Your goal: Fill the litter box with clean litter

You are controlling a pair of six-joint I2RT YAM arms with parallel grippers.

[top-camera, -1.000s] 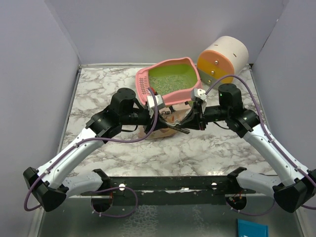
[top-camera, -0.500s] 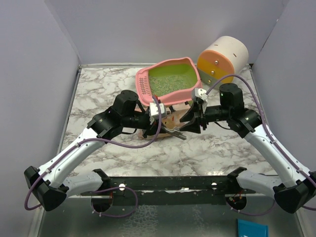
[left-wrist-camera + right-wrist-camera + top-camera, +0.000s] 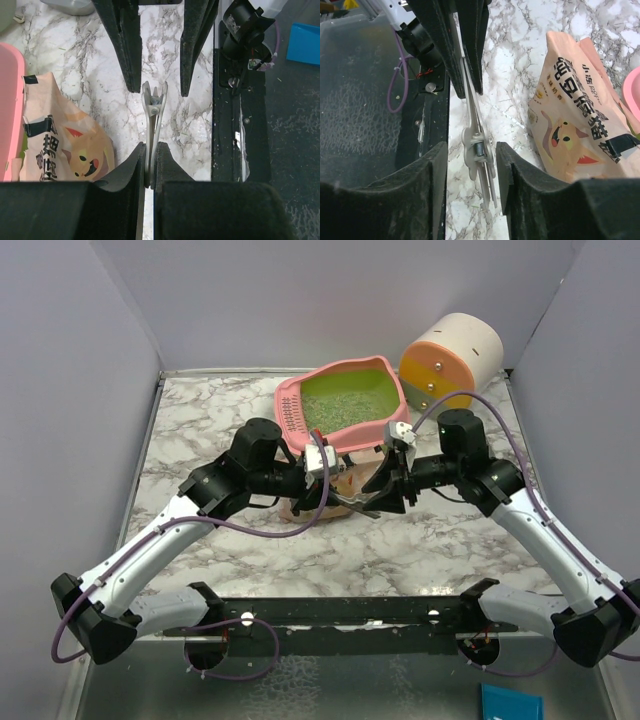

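Litter box (image 3: 291, 420) holds greenish litter (image 3: 345, 400); left fingers (image 3: 127, 167) clamp a grey metal clip (image 3: 152, 115) — right fingers (image 3: 432, 170) apart around its sprung end, beside the tan pouch (image 3: 65, 145).

The only writing I can read from here is on the tan pouch (image 3: 580, 115) lying on the table (image 3: 520, 60). In the right wrist view, a row of large dark brown Chinese characters runs across the pouch's face, just beside the printed cartoon animal (image 3: 570, 145). I make them out as 纯豆腐猫, though the last is less sure. A line of much smaller characters runs alongside them, too fine for me to read. In the left wrist view the same large characters show turned sideways and partly creased, and I can't read them there.
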